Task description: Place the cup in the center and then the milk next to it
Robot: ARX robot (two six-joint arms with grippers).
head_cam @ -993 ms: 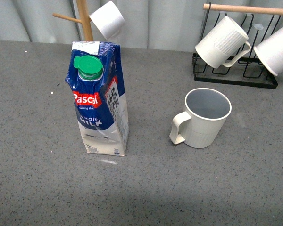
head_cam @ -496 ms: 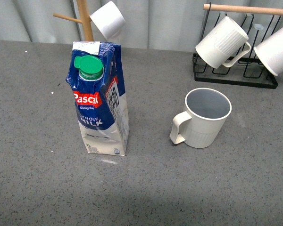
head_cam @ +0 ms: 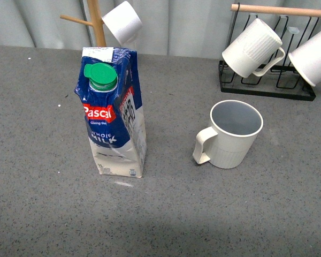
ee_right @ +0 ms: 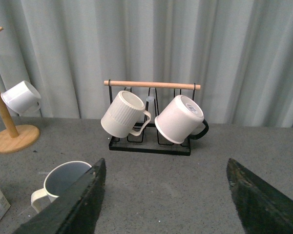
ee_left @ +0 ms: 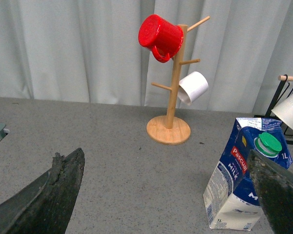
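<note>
Grey speckled stone makes up the bench (head_cam: 203, 214), and a pale pleated curtain (head_cam: 182, 27) hangs along its far edge. The milk (head_cam: 115, 128) stands upright a little left of the middle. It is dark blue above and white below, with a red label facing the robot and a green cap (head_cam: 100, 76) on its slanted top. Its sides look somewhat dented.

The cup (head_cam: 232, 136) sits upright to the right of the milk, with bare bench between them. Its grey inside is open to view, its lower body is ribbed, and its loop handle points toward the carton's side.

Behind the milk stands a wooden mug tree (ee_left: 171, 92) on a round base. A red mug (ee_left: 158, 36) hangs near its top and a small white cup (ee_left: 193, 87) hangs on a lower peg. At the back right, a black wire rack (ee_right: 151, 146) with a wooden bar (ee_right: 151, 84) holds a ribbed white mug (ee_right: 123, 114) and, next to it, a smooth white mug (ee_right: 178, 119).

The left end effector (ee_left: 162, 161) hangs above the bench with its dark fingers (ee_left: 53, 195) spread wide and nothing between them. From there the milk is off to one side, past one fingertip. The right end effector (ee_right: 166, 165) is also spread wide and holds nothing. It faces the rack, and the cup lies just outside one finger (ee_right: 83, 200).
</note>
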